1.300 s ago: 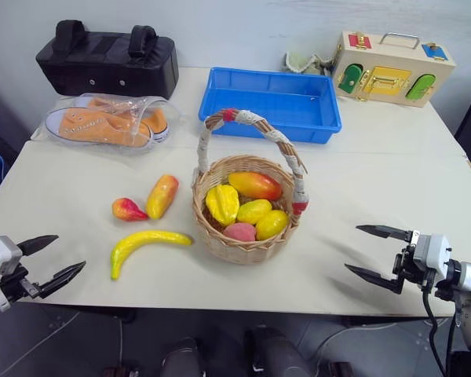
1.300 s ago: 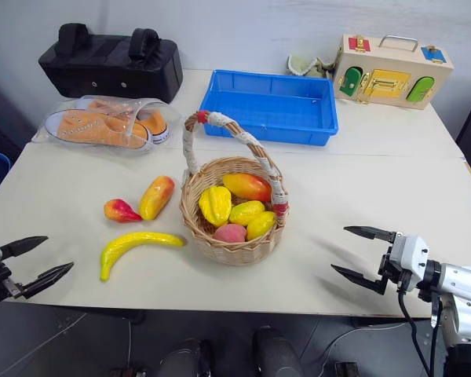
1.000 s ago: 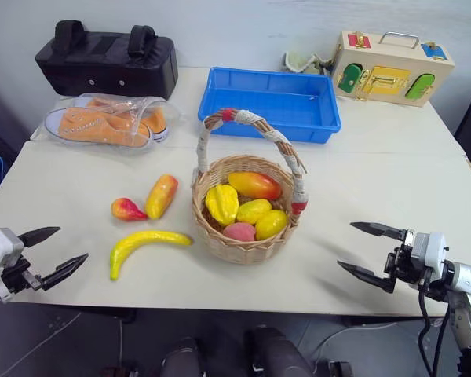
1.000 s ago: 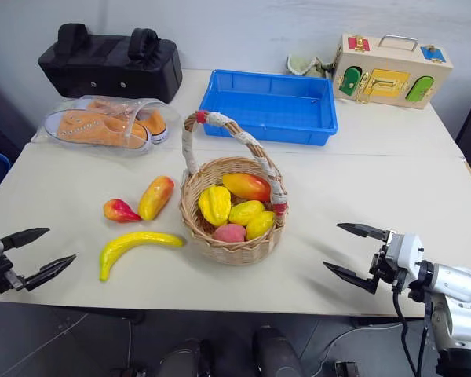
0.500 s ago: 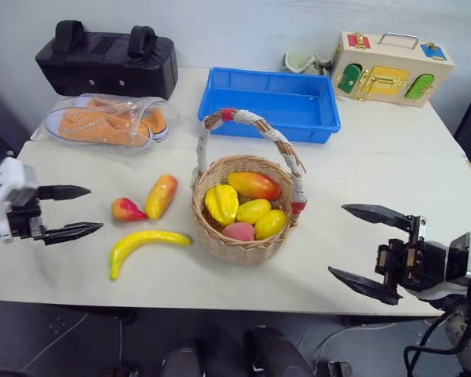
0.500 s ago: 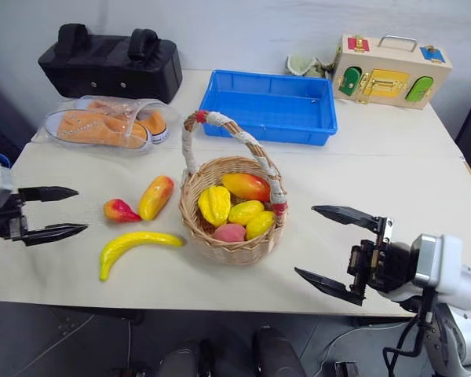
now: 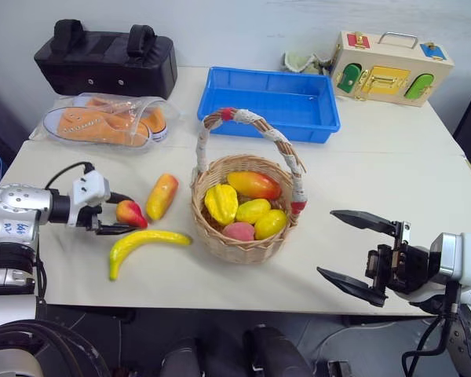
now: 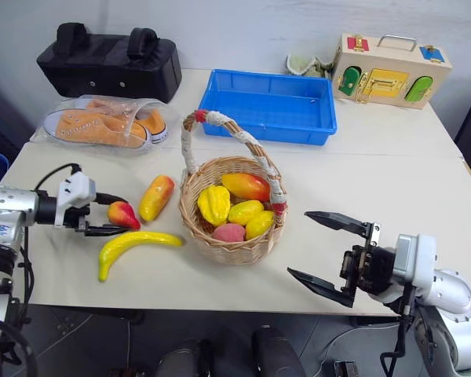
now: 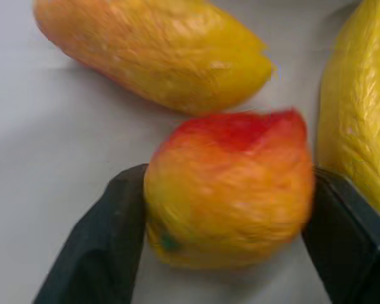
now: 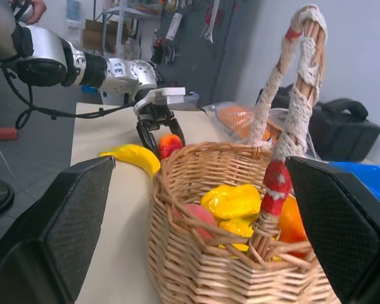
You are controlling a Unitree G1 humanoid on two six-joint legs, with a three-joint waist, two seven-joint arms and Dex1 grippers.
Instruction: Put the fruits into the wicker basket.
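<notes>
A small red-yellow pear-like fruit [image 7: 129, 212] lies on the table left of the wicker basket [image 7: 220, 236]. My left gripper [image 8: 124, 214] is shut on it, one black finger [image 9: 107, 253] pressed to each side. Beside it lie an orange-yellow mango [image 7: 162, 195] and, nearer the front edge, a curved yellow banana [image 7: 145, 247]. The basket holds several fruits under its cloth-wrapped handle [image 7: 251, 122]. My right gripper [image 7: 327, 242] hangs open to the right of the basket with nothing between its fingers.
A blue plastic tray [image 7: 271, 102] stands behind the basket. Orange shoes in a clear bag [image 7: 102, 122] and a black bag [image 7: 106, 59] lie at the back left. A wooden latch box [image 7: 392, 67] stands at the back right.
My left gripper has come in from the table's left edge to the red-yellow fruit and closed onto it. The right gripper has risen, shifted a little toward the basket and stayed open.
</notes>
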